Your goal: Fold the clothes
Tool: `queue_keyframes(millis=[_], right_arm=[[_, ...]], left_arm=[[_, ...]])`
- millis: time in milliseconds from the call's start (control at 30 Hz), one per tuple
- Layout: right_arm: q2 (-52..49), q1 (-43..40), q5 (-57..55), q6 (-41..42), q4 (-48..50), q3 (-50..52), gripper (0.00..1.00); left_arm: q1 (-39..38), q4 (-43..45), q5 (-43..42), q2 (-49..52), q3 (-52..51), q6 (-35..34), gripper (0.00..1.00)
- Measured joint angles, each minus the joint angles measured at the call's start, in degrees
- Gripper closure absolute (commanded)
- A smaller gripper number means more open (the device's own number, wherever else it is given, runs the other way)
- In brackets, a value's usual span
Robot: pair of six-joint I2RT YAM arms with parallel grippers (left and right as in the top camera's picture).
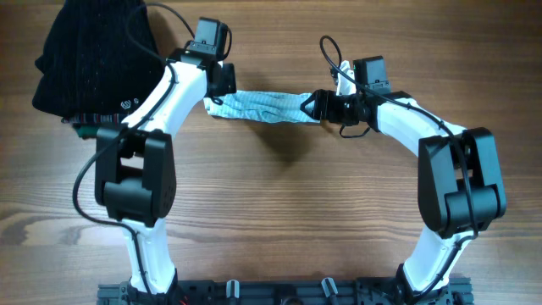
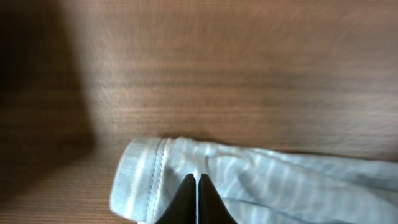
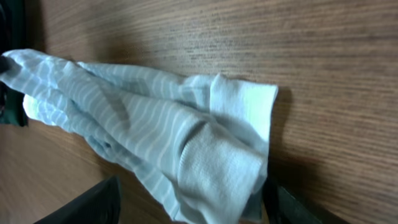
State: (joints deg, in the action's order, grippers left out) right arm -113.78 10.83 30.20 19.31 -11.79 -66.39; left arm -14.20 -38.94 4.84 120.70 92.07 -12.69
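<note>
A: Left gripper [image 2: 196, 182], quick?
B: Fingers are pressed together with no gap, pinching the pale blue-white striped garment [image 1: 258, 106] just inside its hemmed end.
A: Right gripper [image 3: 193, 200]?
B: Its fingers [image 3: 93, 204] stand wide apart, one on either side of the garment's other, bunched end. Nothing is clamped. Can't tell whether either finger touches the cloth.
A: Arm poses?
B: Both forearms reach in toward the garment from opposite ends, elbows bent. Left wrist is over the garment's left end, right wrist at its right end.
A: Where's the garment?
B: On the wooden table [image 1: 279, 195], stretched in a narrow band between the two grippers.
A: Anything else?
B: A black knit garment [image 1: 93, 59] lies well left of the striped garment, beyond the left arm. A dark green piece with plaid trim [image 1: 85, 129] pokes out under it, mostly hidden.
A: Hard to see?
B: Left wrist view is blurred. Right wrist view shows the fingertips only near the bottom edge.
</note>
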Motion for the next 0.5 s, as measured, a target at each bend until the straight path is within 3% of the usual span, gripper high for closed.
queue_keyframes(millis=[333, 400, 500], right_arm=[[-3.3, 0.0, 1.1, 0.4, 2.9, -1.2, 0.44], [-3.6, 0.0, 1.3, 0.4, 3.1, -1.4, 0.54], [-4.2, -0.1, 1.2, 1.0, 3.2, -1.5, 0.88]], left_arm=[[0.0, -1.1, 0.0, 1.6, 0.0, 0.0, 0.96], [0.0, -1.1, 0.0, 1.6, 0.0, 0.0, 0.96], [0.0, -1.1, 0.0, 1.6, 0.0, 0.0, 0.96]])
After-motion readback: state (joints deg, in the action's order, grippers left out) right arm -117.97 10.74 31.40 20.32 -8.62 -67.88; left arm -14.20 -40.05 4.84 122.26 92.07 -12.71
